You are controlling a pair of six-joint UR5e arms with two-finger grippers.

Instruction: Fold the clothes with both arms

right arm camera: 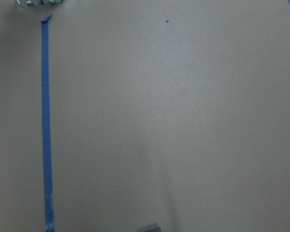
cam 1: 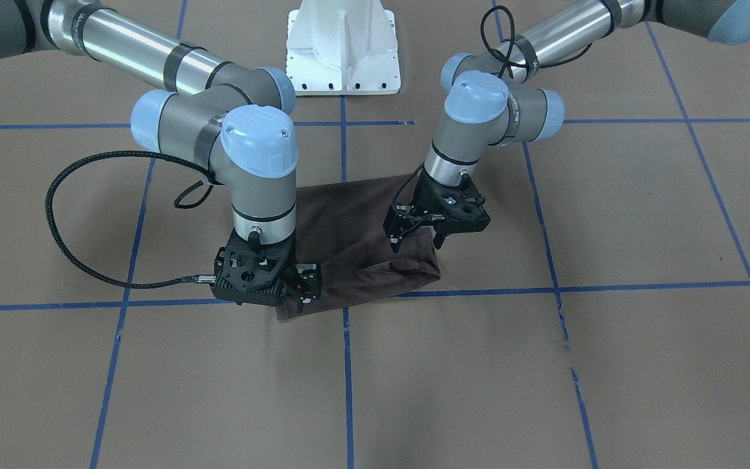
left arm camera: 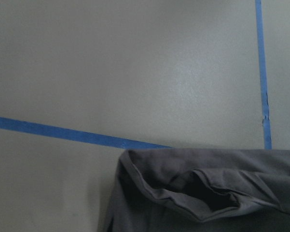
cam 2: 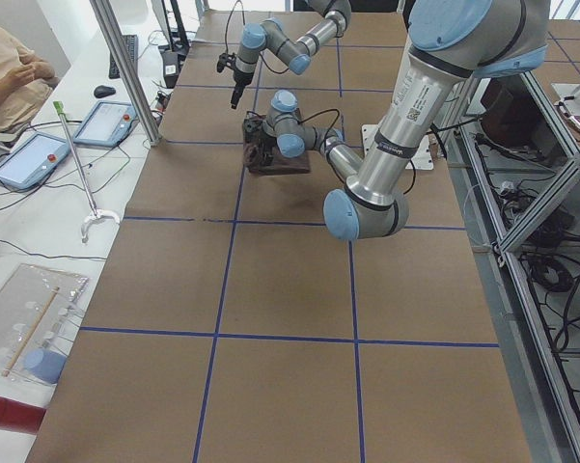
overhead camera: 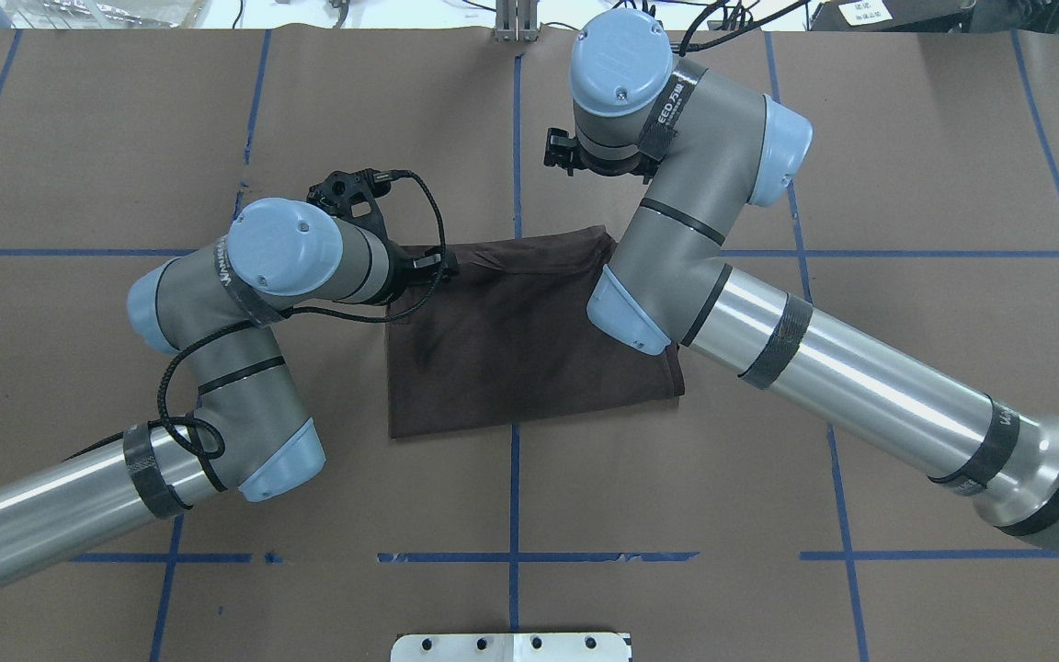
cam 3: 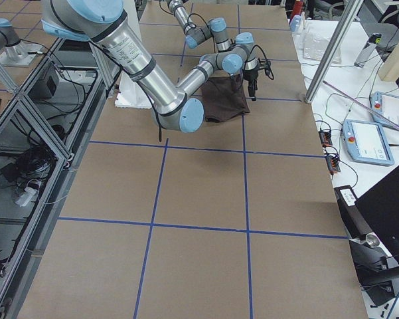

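Right gripper (cam 1: 302,288) is hovering above the bench (cam 1: 544,391), its jaws open. Left gripper (cam 1: 418,240) is hanging, jaws spread, over the T-shirt (cam 1: 355,225), which is lying mid-bench already folded into a rectangle, so you're probably nearing the last fold.

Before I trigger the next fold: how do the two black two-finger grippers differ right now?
The left black two-finger gripper sits low at the folded dark brown T-shirt; the right gripper hangs well above it. The left gripper's jaws stand apart; so do the right gripper's. Neither holds cloth.
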